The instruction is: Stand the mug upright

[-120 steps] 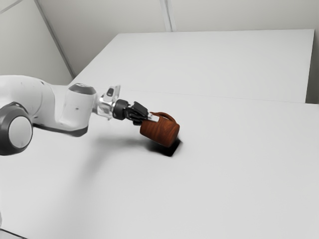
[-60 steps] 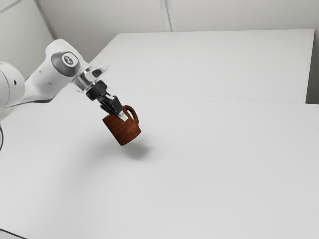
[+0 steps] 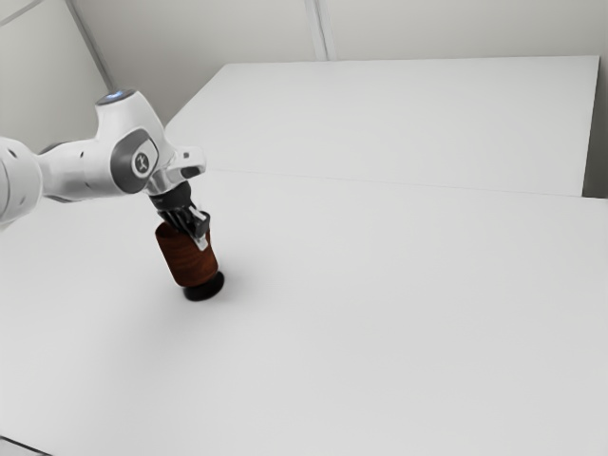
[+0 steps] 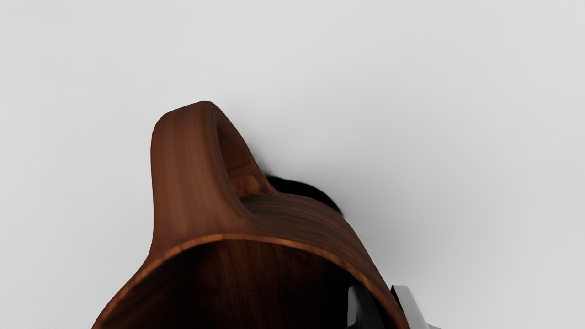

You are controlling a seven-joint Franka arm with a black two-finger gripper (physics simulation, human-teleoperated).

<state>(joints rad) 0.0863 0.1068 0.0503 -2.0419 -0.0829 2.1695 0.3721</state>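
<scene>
Pinching brown wooden cylindrical mug [image 3: 185, 258] at rim: black, pale-tipped fingers [image 3: 201, 244], one inside, one outside. Mug slightly tilted, low at white table [image 3: 399, 323]. Thin black cable [image 3: 27, 446] well apart. Arm [image 3: 90, 171] hand-end slants down.

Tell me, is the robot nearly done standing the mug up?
Looks done: the mug is mostly mouth-up.
In hand: the jaws pinch its wall, one inside, one outside; it seems to lean a little.
Left: probably straightening it, settling it on the table and letting go.
</scene>
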